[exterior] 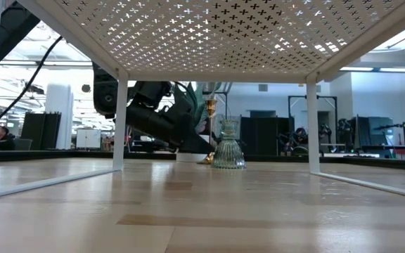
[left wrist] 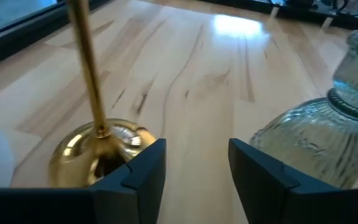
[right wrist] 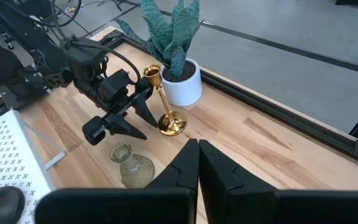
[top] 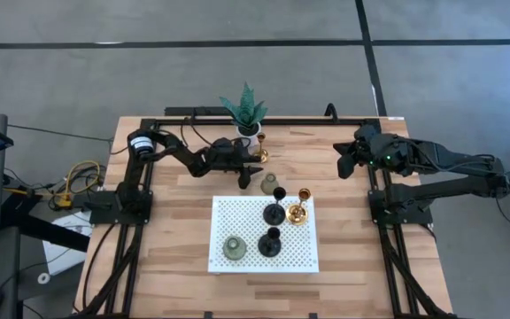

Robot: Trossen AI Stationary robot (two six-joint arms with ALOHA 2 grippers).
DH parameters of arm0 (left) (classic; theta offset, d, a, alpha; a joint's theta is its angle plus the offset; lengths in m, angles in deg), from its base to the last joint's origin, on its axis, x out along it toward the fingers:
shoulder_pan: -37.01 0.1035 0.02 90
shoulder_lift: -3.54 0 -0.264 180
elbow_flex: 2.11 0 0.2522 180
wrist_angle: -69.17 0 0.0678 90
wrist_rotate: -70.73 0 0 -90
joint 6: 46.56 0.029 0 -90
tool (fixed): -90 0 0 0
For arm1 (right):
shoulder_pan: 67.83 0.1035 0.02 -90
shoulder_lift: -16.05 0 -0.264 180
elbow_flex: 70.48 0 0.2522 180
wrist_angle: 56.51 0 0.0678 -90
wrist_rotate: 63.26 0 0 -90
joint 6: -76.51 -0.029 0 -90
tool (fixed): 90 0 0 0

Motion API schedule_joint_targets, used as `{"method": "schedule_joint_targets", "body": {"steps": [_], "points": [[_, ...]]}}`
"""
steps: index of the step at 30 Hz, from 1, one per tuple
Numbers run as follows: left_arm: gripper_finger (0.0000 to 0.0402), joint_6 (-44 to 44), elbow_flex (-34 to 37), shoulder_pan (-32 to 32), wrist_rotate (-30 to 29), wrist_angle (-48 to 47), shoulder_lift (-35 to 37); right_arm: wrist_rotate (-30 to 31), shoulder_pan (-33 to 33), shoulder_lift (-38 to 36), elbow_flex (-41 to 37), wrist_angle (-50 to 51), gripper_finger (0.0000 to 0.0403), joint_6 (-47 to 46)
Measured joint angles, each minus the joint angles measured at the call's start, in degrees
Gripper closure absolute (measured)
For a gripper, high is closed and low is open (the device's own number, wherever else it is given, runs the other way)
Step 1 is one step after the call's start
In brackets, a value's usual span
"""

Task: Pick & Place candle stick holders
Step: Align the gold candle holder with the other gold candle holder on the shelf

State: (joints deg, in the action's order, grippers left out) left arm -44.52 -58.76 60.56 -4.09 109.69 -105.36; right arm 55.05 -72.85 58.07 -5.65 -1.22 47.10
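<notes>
My left gripper (top: 249,168) is open, low over the far part of the table, and touches nothing. It points between a gold stemmed holder (left wrist: 95,146) standing by the plant pot and a grey-green bell-shaped holder (left wrist: 319,146) standing on the wood. One finger (left wrist: 143,169) is close beside the gold base. On the white perforated rack (top: 228,213) stand two black holders (top: 274,209) (top: 269,242), a gold one (top: 299,211) and a grey-green one (top: 234,246). My right gripper (right wrist: 197,163) is shut and empty at the far right (top: 347,160).
A green spiky plant in a white pot (top: 247,115) stands just behind the gold holder at the far edge. In the low view the rack's legs (exterior: 121,119) stand on the table with the holders (exterior: 228,146) behind them. Bare wood lies to the right of the rack.
</notes>
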Motion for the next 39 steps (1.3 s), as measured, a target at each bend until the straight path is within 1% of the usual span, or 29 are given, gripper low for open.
{"method": "schedule_joint_targets", "body": {"steps": [4,9,11,13,18,20,24,31,39], "points": [[0.0237,0.00,0.00,0.32,-0.17,-0.38,0.00,0.00,-0.02,0.00,0.00,0.10,0.0403,0.00],[0.0240,-0.38,0.24,1.56,-0.17,-1.15,0.29,0.00,-0.02,0.00,0.00,0.10,0.0403,0.00],[0.0240,-0.96,1.00,2.48,-0.16,-2.56,1.98,0.00,-0.02,0.00,-0.01,0.12,0.0403,0.00],[0.0241,-1.02,2.77,3.58,-0.22,-4.12,5.11,0.04,-0.02,0.00,-0.01,0.12,0.0403,0.00],[0.0240,0.53,6.58,5.83,-0.83,-4.49,12.46,0.22,-0.55,-0.02,-0.02,0.21,0.0403,0.00],[0.0241,1.92,6.59,5.81,-0.82,-3.72,13.19,0.23,-1.08,-0.02,-0.01,0.19,0.0403,0.02],[0.0240,2.18,5.48,4.91,-1.22,-3.70,11.57,0.22,-1.95,-0.02,0.00,0.10,0.0403,0.00],[0.0230,5.15,1.65,4.42,-1.68,-2.76,6.17,0.02,-1.75,0.00,-0.02,-0.05,0.0403,-0.02],[0.0222,5.18,-3.29,4.47,-1.68,-2.29,3.57,0.00,-1.75,0.02,-0.01,-0.14,0.0403,-0.01]]}}
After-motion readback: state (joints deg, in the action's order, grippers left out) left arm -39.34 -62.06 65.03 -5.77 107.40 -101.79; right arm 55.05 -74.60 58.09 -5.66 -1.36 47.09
